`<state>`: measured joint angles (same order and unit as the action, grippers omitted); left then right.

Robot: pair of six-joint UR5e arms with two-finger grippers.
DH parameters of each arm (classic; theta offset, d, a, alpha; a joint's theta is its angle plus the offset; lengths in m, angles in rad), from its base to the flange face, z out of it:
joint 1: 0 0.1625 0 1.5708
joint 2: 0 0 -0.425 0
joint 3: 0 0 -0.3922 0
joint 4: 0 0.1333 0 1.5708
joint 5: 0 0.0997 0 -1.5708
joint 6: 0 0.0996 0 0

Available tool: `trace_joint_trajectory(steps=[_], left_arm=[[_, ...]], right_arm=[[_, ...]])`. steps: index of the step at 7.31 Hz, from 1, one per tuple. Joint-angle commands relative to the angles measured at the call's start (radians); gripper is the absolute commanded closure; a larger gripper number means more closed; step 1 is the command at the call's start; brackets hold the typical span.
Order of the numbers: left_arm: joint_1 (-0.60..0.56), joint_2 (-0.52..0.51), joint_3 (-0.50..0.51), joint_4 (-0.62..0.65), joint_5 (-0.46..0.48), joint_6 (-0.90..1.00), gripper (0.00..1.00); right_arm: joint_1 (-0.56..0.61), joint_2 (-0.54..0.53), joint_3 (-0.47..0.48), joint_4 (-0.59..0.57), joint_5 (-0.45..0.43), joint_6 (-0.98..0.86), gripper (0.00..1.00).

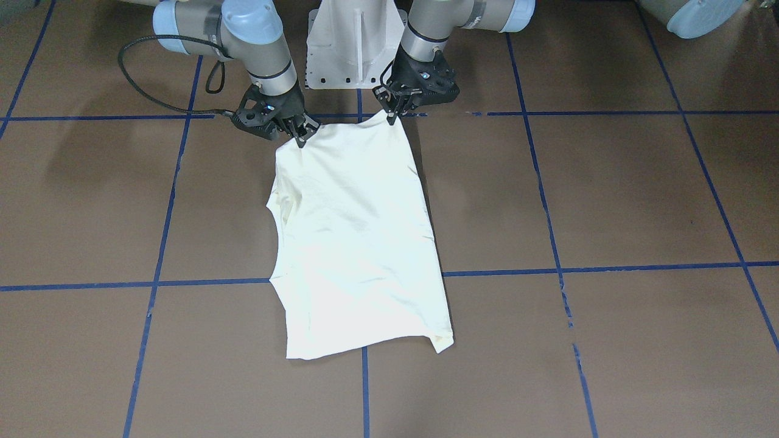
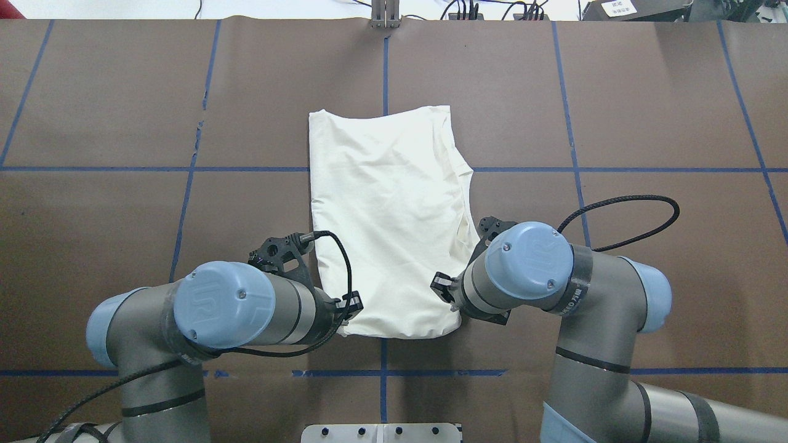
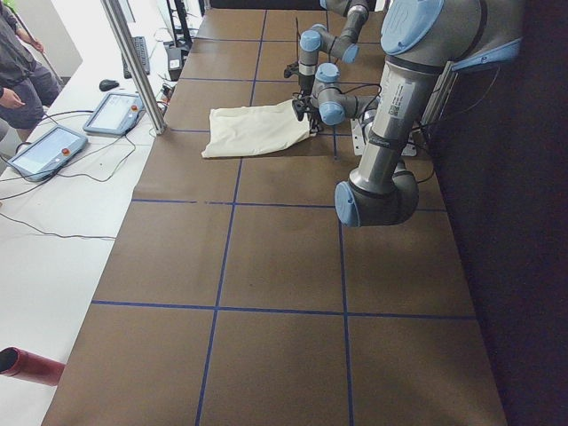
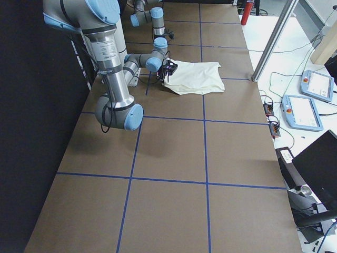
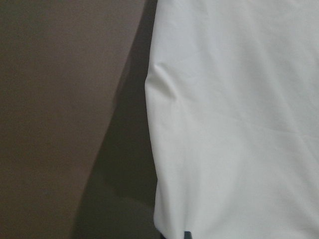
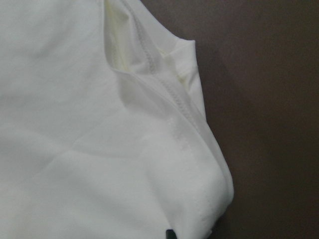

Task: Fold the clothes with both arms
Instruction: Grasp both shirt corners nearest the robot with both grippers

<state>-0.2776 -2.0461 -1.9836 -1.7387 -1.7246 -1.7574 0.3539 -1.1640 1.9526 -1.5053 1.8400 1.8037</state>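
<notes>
The cream shirt (image 1: 359, 243) lies folded lengthwise in the middle of the brown table, plain side up; the print is hidden. It also shows in the overhead view (image 2: 388, 203) and both side views (image 3: 253, 131) (image 4: 195, 76). My left gripper (image 1: 391, 117) is shut on the shirt's corner nearest the robot, on its left side. My right gripper (image 1: 301, 137) is shut on the other near corner. The edge between them is raised slightly. The left wrist view shows plain cloth (image 5: 239, 124); the right wrist view shows a stitched seam fold (image 6: 169, 99).
The white pedestal base (image 1: 356, 48) stands just behind the grippers. A black cable (image 1: 140, 79) loops beside the right arm. Blue tape lines (image 1: 365, 389) grid the table. Past the far edge are a metal pole (image 3: 133, 62), teach pendants (image 4: 303, 110) and an operator (image 3: 18, 71).
</notes>
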Motion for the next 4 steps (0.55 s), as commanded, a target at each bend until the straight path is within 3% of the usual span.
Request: trace_joint_trajectory(steps=[1,4], left_arm=[[0.057,0.049,-0.096,0.043,-0.007,-0.002,1.00],[0.075,0.041,-0.136,0.068,-0.033,0.001,1.00]], right_arm=[[-0.045,-0.032,0.092,0.000,0.033,0.006,1.00],[-0.030,-0.016,0.086,0.017,0.019,-0.006,1.00]])
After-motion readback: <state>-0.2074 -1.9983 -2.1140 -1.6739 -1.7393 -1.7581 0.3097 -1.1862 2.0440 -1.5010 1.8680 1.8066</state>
